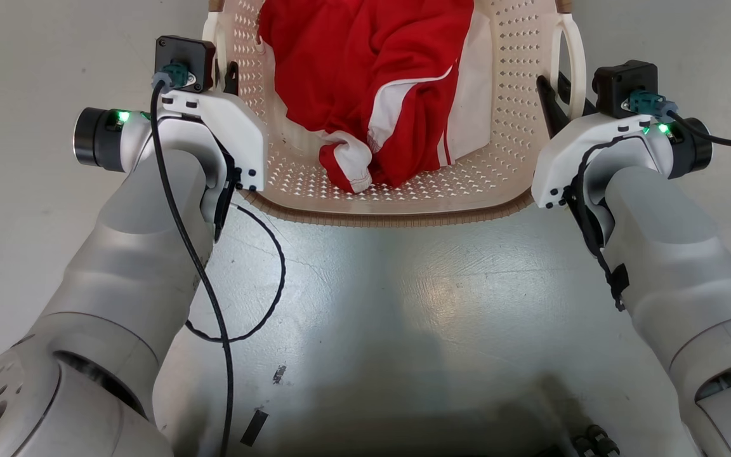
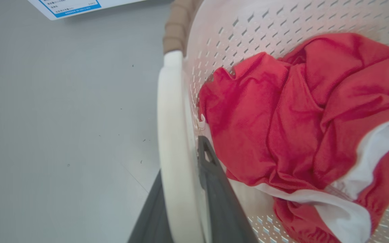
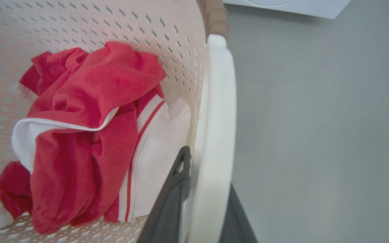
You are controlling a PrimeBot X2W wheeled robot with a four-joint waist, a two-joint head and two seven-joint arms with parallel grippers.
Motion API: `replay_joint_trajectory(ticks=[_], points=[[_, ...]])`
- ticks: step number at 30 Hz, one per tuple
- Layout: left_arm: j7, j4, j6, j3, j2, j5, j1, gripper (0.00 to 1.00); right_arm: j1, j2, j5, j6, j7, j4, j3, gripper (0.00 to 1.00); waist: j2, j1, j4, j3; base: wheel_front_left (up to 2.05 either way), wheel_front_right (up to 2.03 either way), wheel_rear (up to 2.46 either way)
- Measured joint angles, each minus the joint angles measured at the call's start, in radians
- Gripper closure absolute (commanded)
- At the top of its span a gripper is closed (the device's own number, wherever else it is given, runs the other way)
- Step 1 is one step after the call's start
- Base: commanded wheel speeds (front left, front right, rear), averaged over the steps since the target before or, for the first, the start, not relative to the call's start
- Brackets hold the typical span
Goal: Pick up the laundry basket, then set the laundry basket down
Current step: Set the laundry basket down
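**Head view with both wrist views, read from left to right.** At the left, the left gripper stood at the basket's left flank. The left wrist view showed its two dark fingers pressed one on each side of the white left loop handle, pinching it.

In the centre, the laundry basket lay between the two forearms, directly ahead of the robot over the grey floor. Its brown rim was nearest the camera, and a crumpled red-and-white garment lay loose on its perforated bottom.

At the right, the right gripper mirrored the left. Its fingers clamped the white right loop handle from inside and outside. Neither pincer was spread; each was closed on its own handle.

Whether the basket's base rested on the floor or hung just clear of it could not be told from these views.

**Judged step:** the two-handed grasp was complete, but the pick-up was over and the basket already lowered, with only the release left.

**Next move:** both grippers would need to open and let go of the handles. That way neither thin handle would slip between the fingers, nor the garment slide to one side. Release should come only once the base was fully supported.
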Motion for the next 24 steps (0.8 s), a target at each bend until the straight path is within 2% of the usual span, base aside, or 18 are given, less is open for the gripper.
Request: replay_joint_trajectory(ticks=[24], points=[[0.000,0.001,0.000,-0.006,0.000,-0.006,-0.003,1.00,-0.001,0.001,0.002,0.000,0.000,0.000,-0.012,1.00,0.0000,0.0000,-0.005,0.034,0.00,0.00,0.00]])
